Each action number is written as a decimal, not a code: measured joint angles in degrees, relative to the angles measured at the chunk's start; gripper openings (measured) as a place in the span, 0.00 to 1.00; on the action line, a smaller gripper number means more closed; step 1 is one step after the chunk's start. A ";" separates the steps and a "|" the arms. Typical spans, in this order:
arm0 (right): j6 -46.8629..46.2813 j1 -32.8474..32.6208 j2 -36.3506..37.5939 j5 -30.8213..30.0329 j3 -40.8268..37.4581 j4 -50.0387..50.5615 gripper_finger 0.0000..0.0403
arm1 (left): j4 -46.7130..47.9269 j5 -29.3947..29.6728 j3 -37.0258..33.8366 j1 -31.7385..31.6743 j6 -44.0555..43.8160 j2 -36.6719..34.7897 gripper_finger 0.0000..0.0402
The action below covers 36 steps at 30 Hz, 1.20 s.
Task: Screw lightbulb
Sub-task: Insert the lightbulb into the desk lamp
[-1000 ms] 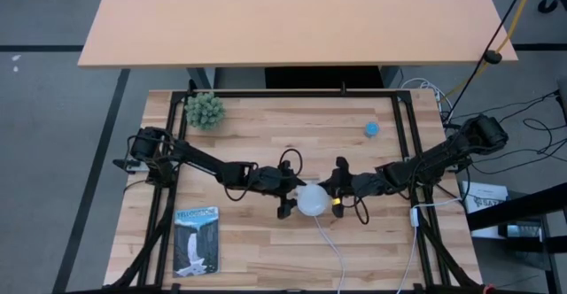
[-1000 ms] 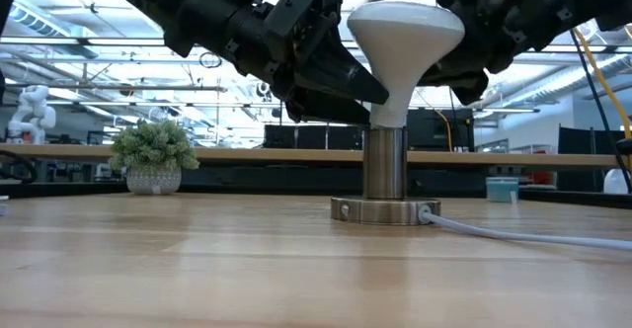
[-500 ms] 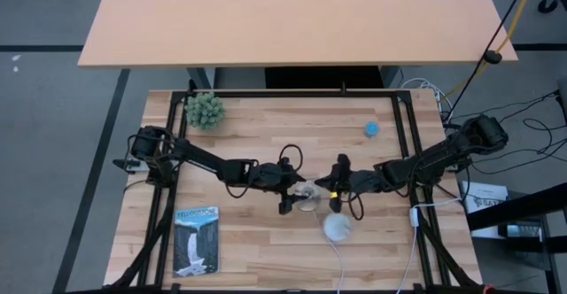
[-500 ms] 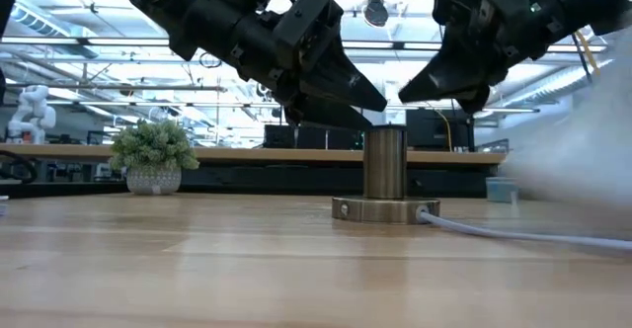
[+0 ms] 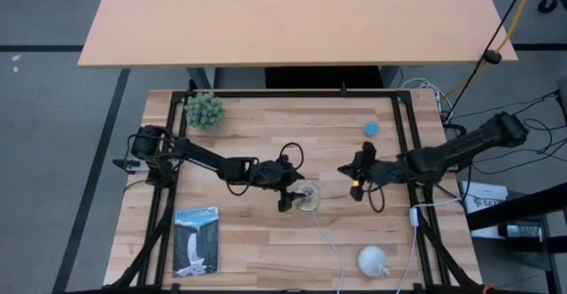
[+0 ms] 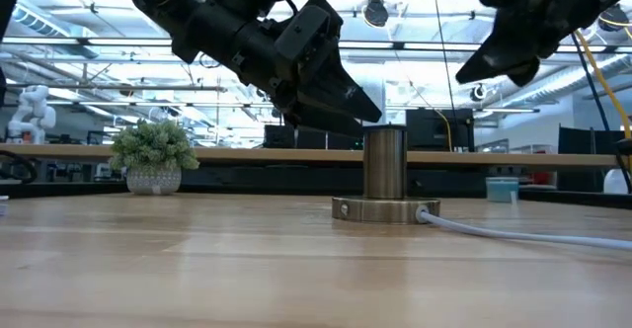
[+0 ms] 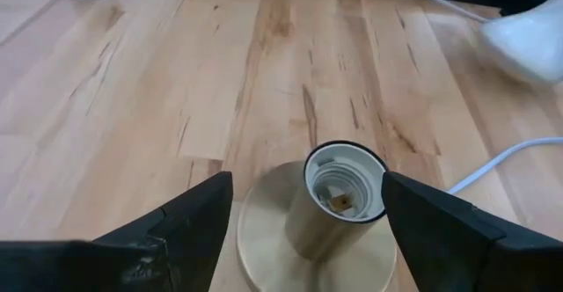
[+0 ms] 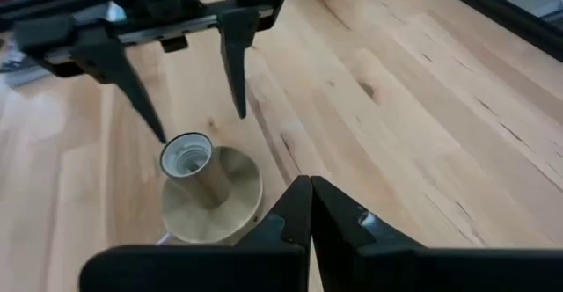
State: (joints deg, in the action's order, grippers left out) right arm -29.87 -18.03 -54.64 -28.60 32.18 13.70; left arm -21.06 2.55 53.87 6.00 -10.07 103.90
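The lightbulb (image 5: 373,260) lies loose near the worktop's (image 5: 257,241) front edge — seemingly on its side. The left hand (image 5: 297,197) straddles the empty socket (image 5: 307,198), fingers spread; the right hand (image 5: 356,172) hovers pinched closed, holding nothing.

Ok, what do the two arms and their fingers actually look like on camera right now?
Both arms are black, slim and jointed, with black cables looping along them. The left gripper has two long, flat, tapering black fingers hung from a crossbar. The right gripper has wedge-shaped black fingers, and a small yellow-orange light or marking shows near its tip in the high view.
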 joint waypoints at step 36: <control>-1.00 -0.84 2.65 4.96 0.00 4.84 0.00 | -0.14 -0.02 0.00 0.02 -1.61 0.00 0.74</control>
State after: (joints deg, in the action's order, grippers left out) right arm -30.87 -18.87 -51.99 -23.64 32.18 18.55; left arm -21.20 2.52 53.87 6.02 -11.68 103.90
